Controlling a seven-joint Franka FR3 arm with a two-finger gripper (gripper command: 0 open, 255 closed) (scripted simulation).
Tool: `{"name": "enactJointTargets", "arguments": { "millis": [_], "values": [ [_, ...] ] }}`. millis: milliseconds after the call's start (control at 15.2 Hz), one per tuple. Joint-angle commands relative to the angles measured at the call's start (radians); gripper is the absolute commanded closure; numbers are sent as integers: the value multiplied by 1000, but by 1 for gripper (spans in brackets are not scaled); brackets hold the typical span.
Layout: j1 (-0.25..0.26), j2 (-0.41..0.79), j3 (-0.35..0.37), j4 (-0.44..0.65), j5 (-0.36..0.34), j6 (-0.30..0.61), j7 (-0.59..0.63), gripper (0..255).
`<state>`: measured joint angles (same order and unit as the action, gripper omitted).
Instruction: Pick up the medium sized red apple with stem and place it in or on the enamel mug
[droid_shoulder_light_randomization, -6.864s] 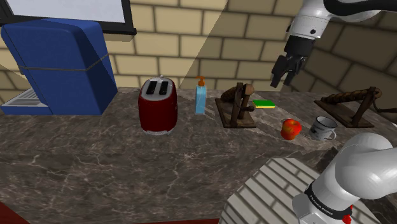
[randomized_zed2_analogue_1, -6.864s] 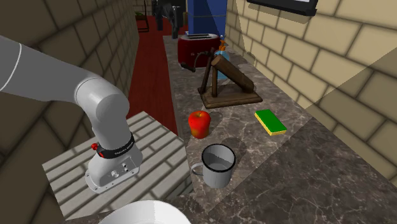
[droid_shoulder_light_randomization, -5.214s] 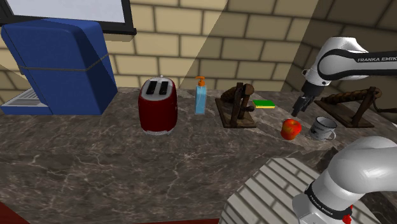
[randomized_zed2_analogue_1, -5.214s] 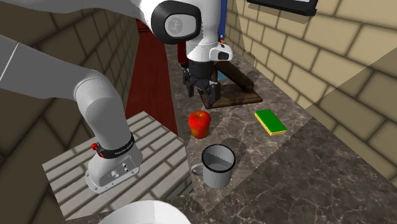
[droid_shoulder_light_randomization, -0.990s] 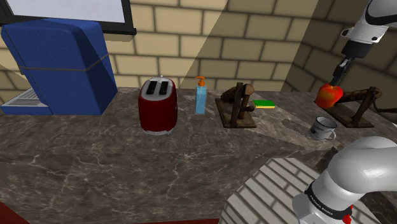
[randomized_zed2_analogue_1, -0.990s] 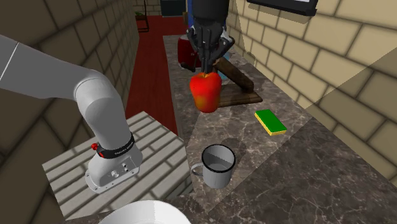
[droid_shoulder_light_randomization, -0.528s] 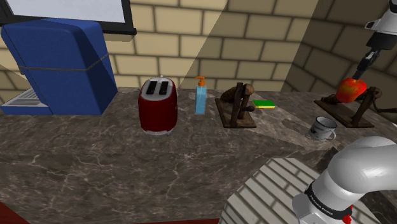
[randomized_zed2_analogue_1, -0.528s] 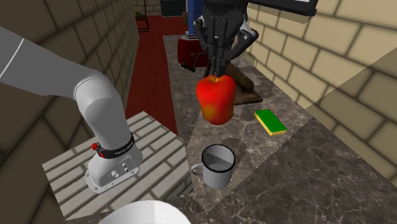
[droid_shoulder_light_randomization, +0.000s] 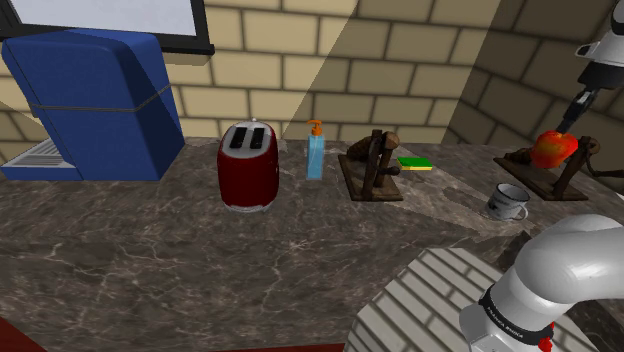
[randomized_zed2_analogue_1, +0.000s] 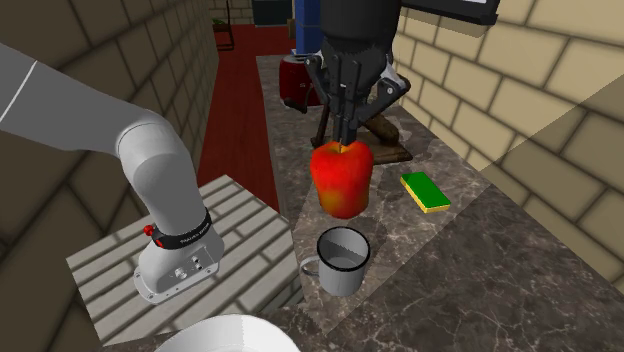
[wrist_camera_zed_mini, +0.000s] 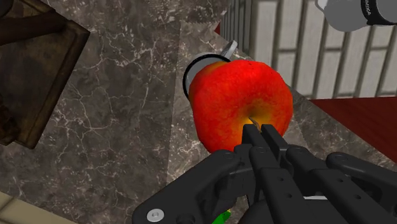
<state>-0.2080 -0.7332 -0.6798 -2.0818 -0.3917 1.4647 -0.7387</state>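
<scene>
Fingers (wrist_camera_zed_mini: 272, 145) of the all-black two-finger gripper (randomized_zed2_analogue_1: 345, 138): clenched on the top of the round red apple with a yellow-orange blush (randomized_zed2_analogue_1: 342, 180), tips pinched into its stem hollow. You are grasping it from above. The fruit hangs straight below the fingertips, and nearly all of its body lies beyond them rather than between them.

Progress: the pick reads as done. The apple is in the air, clear of the dark, white-veined marble countertop (randomized_zed2_analogue_1: 470, 250).

The small grey mug with a dark rim and side handle (randomized_zed2_analogue_1: 343, 262) stands upright at the countertop's edge next to the stand's box, with nothing showing inside it.

Position check:
- Second exterior view: the apple hangs above the mug with open air between them.
- Wrist view: the mug's rim (wrist_camera_zed_mini: 194, 67) peeks out past one side of the apple, so you are probably near the opening but not centred on it.
- Shoulder view: the apple (droid_shoulder_light_randomization: 553, 148) sits higher than the mug (droid_shoulder_light_randomization: 508, 202) and toward that view's right.

Left to do: centre, lower, release. The apple looks about as wide as the mug's mouth, so expect it to seat on the rim.
</scene>
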Motion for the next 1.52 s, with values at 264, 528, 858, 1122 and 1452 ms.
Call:
{"name": "enactJointTargets", "arguments": {
  "millis": [264, 528, 858, 1122, 1452],
  "values": [
    [-12, -24, -18, -92, -21, 70, 10, 255],
    [-19, -35, -33, -149, -36, 117, 15, 255],
    [-27, -45, -56, -216, -56, 177, 20, 255],
    [-32, -48, -78, -267, -73, 226, 24, 255],
    [-35, -49, -90, -293, -83, 254, 26, 255]
  ]
}}
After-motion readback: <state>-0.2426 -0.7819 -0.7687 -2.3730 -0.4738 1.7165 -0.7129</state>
